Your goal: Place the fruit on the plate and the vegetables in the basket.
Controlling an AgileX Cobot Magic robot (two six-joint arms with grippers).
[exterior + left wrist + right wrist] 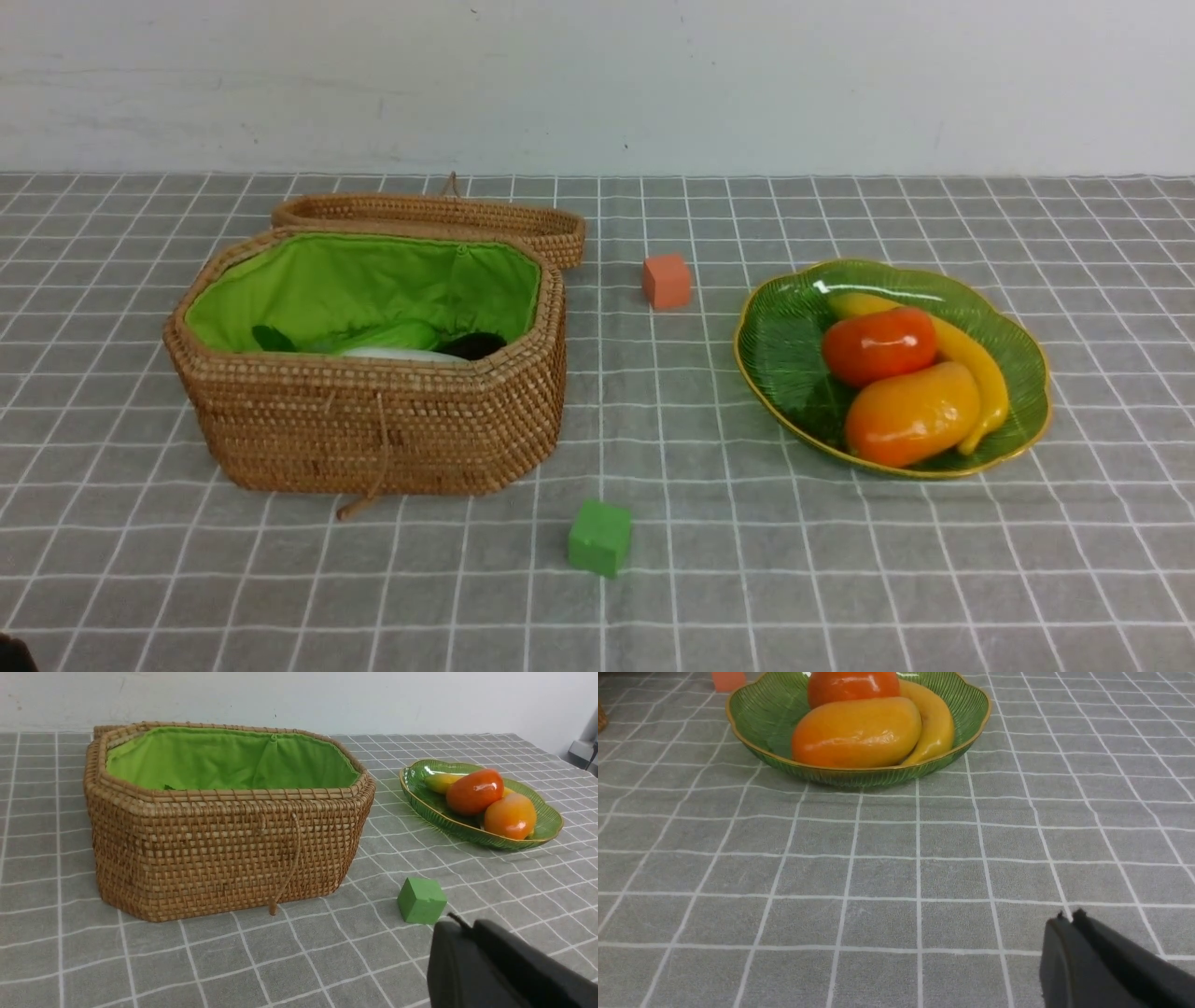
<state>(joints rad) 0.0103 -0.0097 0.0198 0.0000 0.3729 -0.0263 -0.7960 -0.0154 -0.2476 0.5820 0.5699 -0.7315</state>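
Front view. The basket (373, 420) stands at nine o'clock on the worktop (840, 560), lid (439, 219) folded back behind it. Inside, against the green lining (373, 280), only parts of the vegetables show: a white radish (401, 354), a green cucumber (392, 334) and the dark top of an eggplant (476, 345). The plate (784, 345) lies at three o'clock and carries all three fruits: the persimmon (878, 343), the mango (910, 413) touching it on the near side, and the banana (976, 369) curving along their far right. An orange cube (667, 281) sits between basket and plate toward twelve o'clock; a green cube (599, 536) sits toward six o'clock.

Of the arms, only the tip of the left hand appears in the front view. Each wrist view shows only a dark corner of its own hand, the left hand (462, 926) and the right hand (1066, 919); the fingertips seem pressed together with nothing between them, both well above bare cloth.

Judgement: sorting appears complete. The fruits look glossy, rigid and probably light, so they may slip in a pinch; the mango and persimmon would best be taken across their widest middle, the banana at mid-length across its narrow section. The glass plate is likely fragile and should not be struck. The wicker basket looks stiff and stable.
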